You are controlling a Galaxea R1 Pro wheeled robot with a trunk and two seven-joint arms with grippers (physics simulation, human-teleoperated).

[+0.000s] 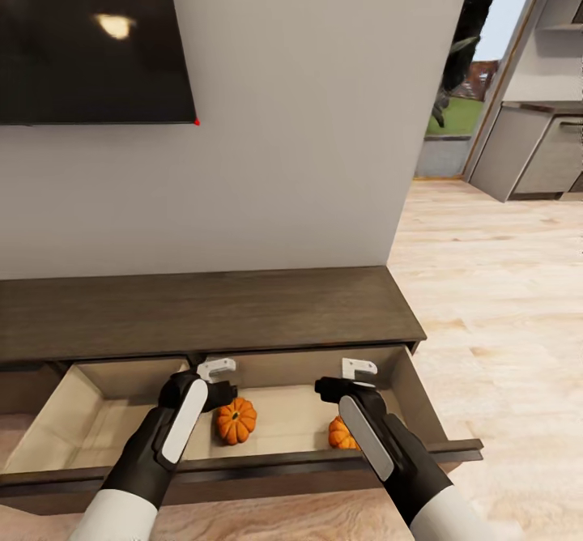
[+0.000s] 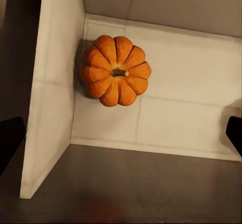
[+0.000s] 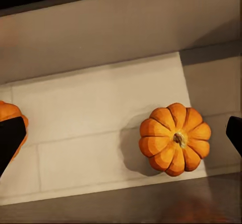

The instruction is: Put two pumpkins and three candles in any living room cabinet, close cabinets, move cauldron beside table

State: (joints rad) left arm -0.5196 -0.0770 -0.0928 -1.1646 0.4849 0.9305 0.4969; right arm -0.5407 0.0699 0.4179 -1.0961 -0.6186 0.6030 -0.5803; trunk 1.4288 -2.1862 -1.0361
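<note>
Orange ribbed pumpkins, 2 of them: left pumpkin (image 1: 236,420) and right pumpkin (image 1: 342,434) sit in my dark wood cabinet (image 1: 202,310) drawer w/ smooth beige liner. My left gripper (image 1: 217,369) & right gripper (image 1: 358,368) hover above, jaws spread, empty.

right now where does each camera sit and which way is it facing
Head view: on the head, looking down over both arms at the open cabinet drawer below the TV.
Left wrist view: above the drawer, facing down at one pumpkin; dark fingertips at the edges.
Right wrist view: faces down at the other pumpkin.
All share the drawer.
</note>
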